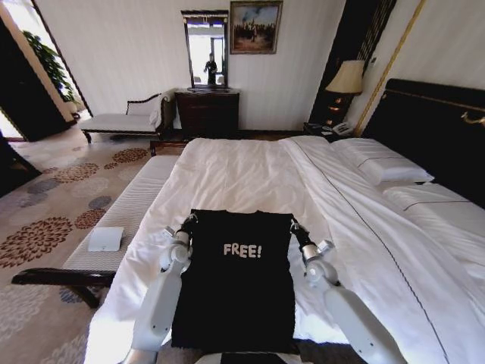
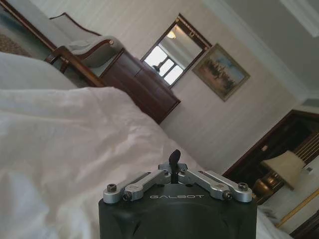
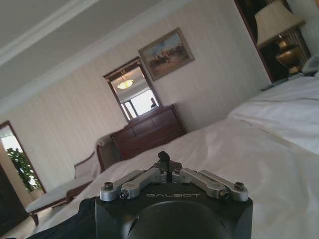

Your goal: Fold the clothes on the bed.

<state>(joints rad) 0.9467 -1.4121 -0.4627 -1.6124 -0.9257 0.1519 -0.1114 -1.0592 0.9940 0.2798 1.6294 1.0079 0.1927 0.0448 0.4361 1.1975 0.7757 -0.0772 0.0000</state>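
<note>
The black T-shirt point(image 1: 236, 284) with white "FREE!" lettering hangs from both my grippers over the near edge of the bed point(image 1: 250, 171), its lower hem reaching past the mattress edge towards me. My left gripper point(image 1: 187, 221) sits at the shirt's far left corner and my right gripper point(image 1: 294, 226) at its far right corner. Both are raised above the white sheet. In the wrist views the left gripper point(image 2: 174, 158) and right gripper point(image 3: 163, 158) have their fingers pressed together. Black fabric point(image 3: 70, 226) shows beside the right gripper.
A pale upholstered bench point(image 1: 129, 212) runs along the bed's left side, with a white flat item point(image 1: 105, 239) on it. Pillows point(image 1: 379, 163) and a dark headboard point(image 1: 432, 129) are at the right. A chaise point(image 1: 121, 120), dresser point(image 1: 206, 112) and lamp point(image 1: 347, 78) stand by the far wall.
</note>
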